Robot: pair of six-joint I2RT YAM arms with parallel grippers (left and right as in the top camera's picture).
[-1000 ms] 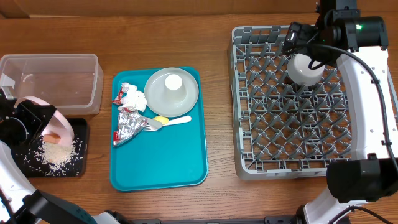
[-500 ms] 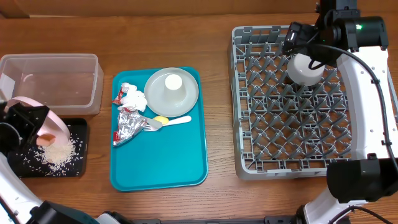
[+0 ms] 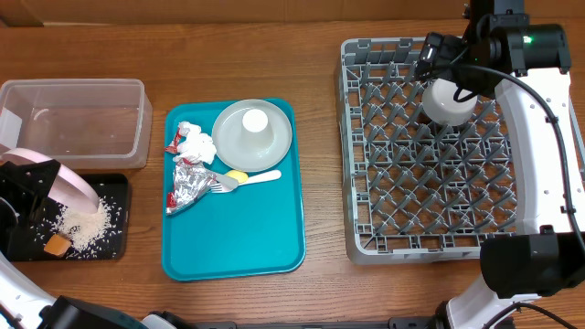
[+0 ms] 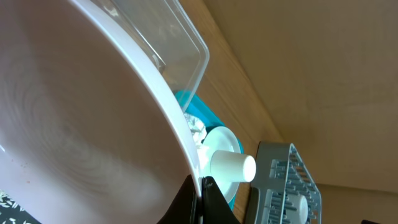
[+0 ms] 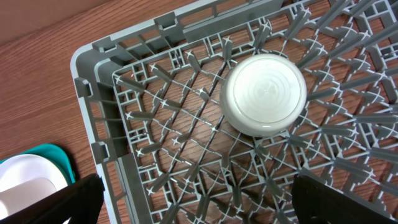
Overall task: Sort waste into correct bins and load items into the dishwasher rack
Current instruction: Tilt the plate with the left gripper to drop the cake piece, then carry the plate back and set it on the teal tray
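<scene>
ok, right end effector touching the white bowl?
Apart. Right wrist view: white bowl sits in the rack, bare lattice between it and the open right end effector.

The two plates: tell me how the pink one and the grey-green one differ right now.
The pink plate is tilted steeply over the black tray, clamped at its rim by the left gripper; the grey-green plate lies flat on the teal tray. The pink plate looks bare; the grey-green plate has a white cup standing on it. Both are round and pale.
</scene>
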